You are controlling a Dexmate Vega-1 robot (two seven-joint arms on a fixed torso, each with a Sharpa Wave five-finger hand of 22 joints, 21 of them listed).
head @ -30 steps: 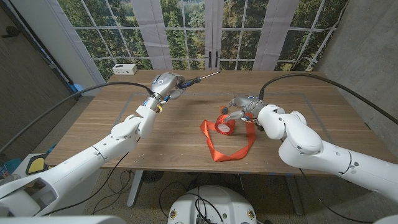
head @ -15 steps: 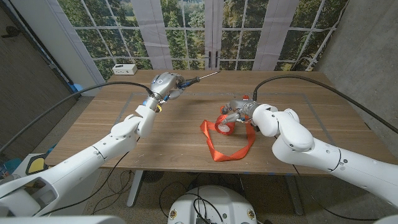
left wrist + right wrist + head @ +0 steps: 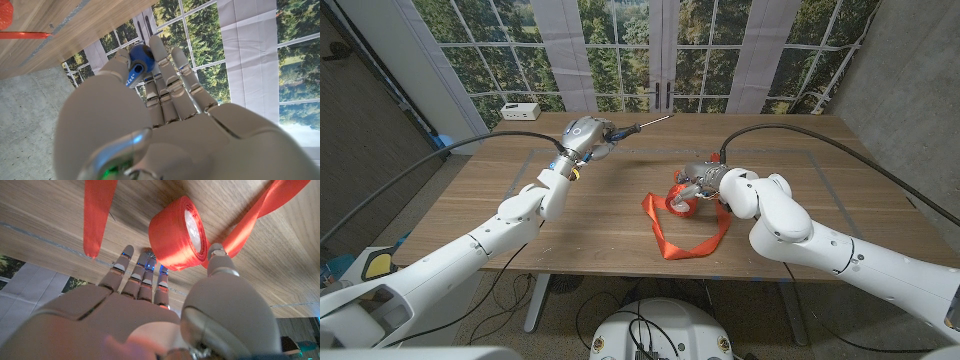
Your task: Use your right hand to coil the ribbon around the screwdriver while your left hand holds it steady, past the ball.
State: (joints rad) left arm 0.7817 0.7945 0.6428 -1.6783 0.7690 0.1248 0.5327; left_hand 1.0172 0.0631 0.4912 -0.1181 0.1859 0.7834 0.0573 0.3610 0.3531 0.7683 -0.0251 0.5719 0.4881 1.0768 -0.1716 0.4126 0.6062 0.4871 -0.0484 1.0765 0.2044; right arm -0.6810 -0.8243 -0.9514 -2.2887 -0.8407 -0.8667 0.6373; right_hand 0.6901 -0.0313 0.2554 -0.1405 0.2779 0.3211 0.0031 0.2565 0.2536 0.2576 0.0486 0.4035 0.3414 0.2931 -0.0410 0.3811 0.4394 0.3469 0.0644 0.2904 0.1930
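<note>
Wooden surface (image 3: 570, 215) under windows: my left hand (image 3: 586, 134) grips the screwdriver (image 3: 638, 125) aloft just left of centre. My right hand (image 3: 702, 180) spreads empty over the ribbon spool (image 3: 682, 203) mid-surface; a careless grab could roll it.

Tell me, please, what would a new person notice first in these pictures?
First, the bright red ribbon: its roll stands near the middle of the wooden table, with a loose loop trailing toward the near edge. The right hand reaches onto the roll. Just left of the middle, the left hand holds a screwdriver up above the table.
</note>
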